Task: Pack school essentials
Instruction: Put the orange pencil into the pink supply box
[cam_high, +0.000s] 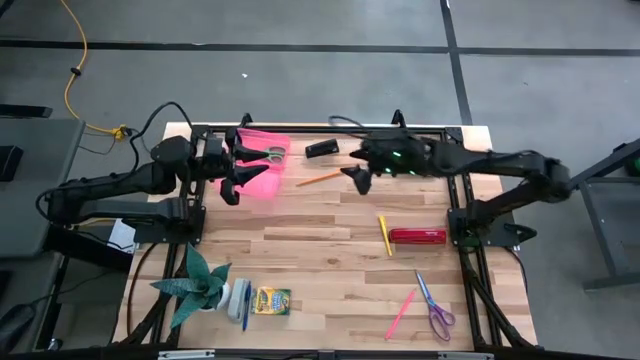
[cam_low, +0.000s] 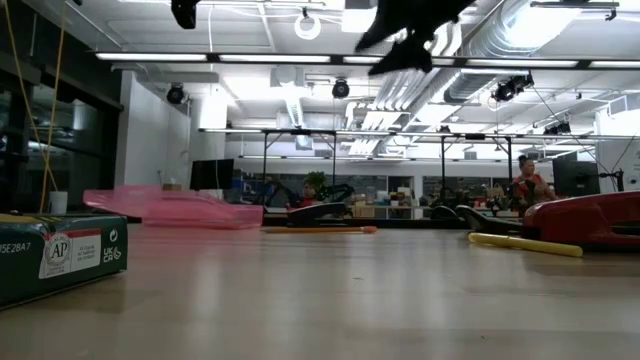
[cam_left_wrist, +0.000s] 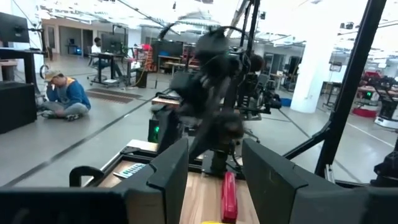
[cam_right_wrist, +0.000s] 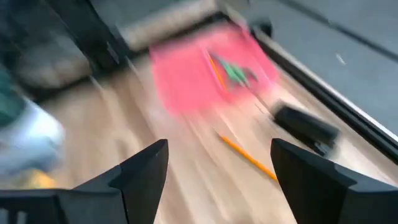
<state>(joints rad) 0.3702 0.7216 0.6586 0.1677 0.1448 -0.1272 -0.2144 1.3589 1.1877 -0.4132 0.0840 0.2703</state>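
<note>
A pink pouch (cam_high: 268, 172) lies flat at the table's far left, with green-handled scissors (cam_high: 273, 153) on it; it also shows in the right wrist view (cam_right_wrist: 205, 68). An orange pencil (cam_high: 318, 179) lies just right of it. A yellow pencil (cam_high: 384, 235), purple-handled scissors (cam_high: 434, 306), a pink pencil (cam_high: 400, 314), a crayon box (cam_high: 271, 300) and a blue pen (cam_high: 245, 306) lie on the wood. My left gripper (cam_high: 240, 168) is open and empty, raised over the pouch's left side. My right gripper (cam_high: 358, 177) is open and empty, raised right of the orange pencil.
A red bar-shaped item (cam_high: 417, 236) lies beside the yellow pencil. A black object (cam_high: 322, 149) sits at the far edge. A potted plant (cam_high: 198, 285) and a white roll (cam_high: 235, 297) stand near left. Bare wood lies mid-table (cam_high: 320, 240). People sit in the room behind.
</note>
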